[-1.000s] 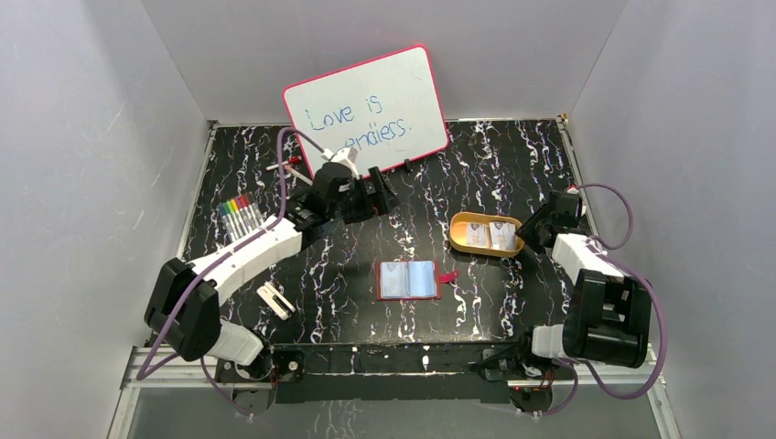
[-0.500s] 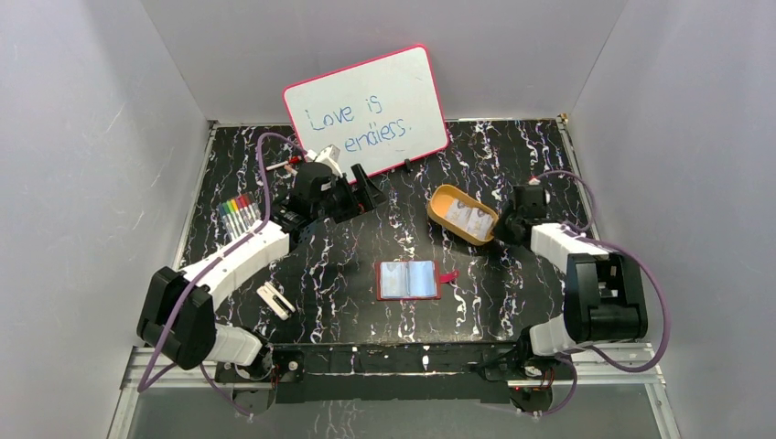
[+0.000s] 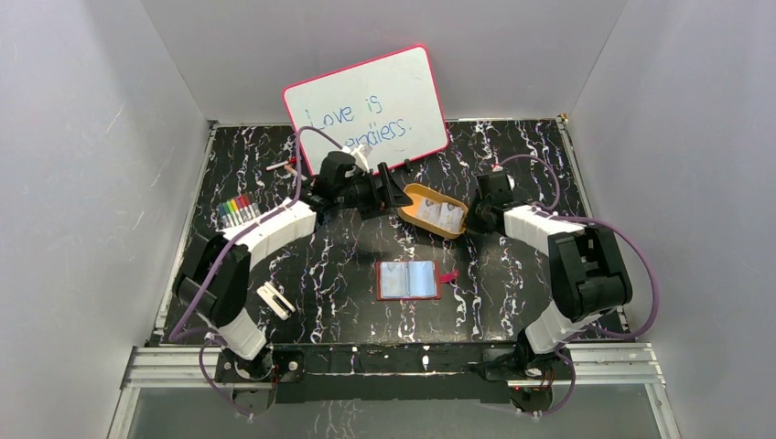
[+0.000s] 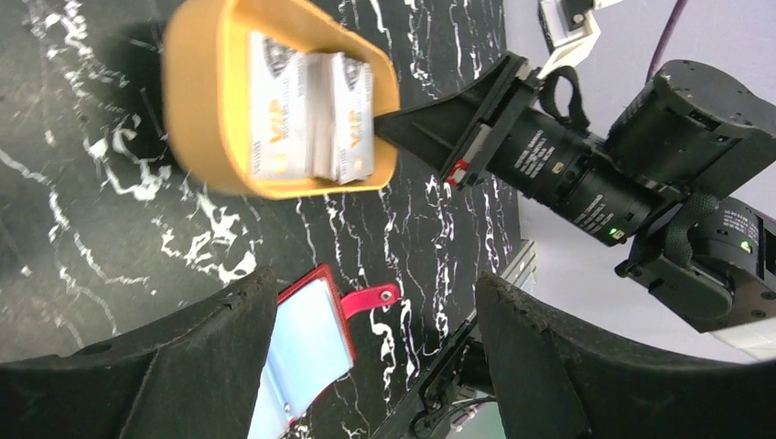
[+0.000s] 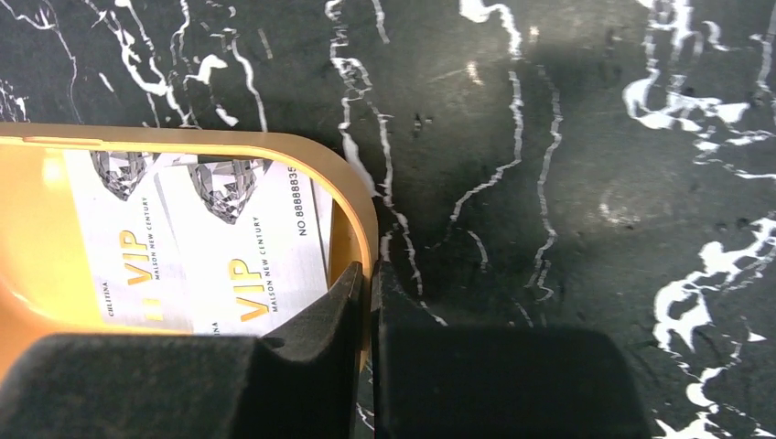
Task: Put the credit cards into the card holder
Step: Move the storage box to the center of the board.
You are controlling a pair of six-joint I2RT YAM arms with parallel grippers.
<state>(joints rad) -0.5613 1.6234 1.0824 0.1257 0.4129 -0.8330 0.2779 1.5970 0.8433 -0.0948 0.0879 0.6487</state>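
The credit cards (image 3: 443,217) lie overlapping in a yellow-orange oval tray (image 3: 416,203) at the table's middle back. They are whitish with gold "VIP" print (image 5: 229,247), and they show in the left wrist view too (image 4: 311,119). My right gripper (image 3: 472,222) is shut on the tray's right rim (image 5: 359,229), one finger inside and one outside (image 5: 373,274). My left gripper (image 3: 395,195) stands open beside the tray's left end, with nothing between its fingers (image 4: 373,279). The card holder (image 3: 409,280) lies open and flat nearer the arms, dark red with pale blue pockets (image 4: 307,347).
A pink-framed whiteboard (image 3: 366,110) leans against the back wall behind the left gripper. A row of coloured markers (image 3: 240,212) lies at the left, and a small white object (image 3: 274,299) sits near the left arm's base.
The right gripper closed on the tray's rim and pulled the tray left and toward the back. The left arm swung right to meet the tray, its jaws narrowing slightly.
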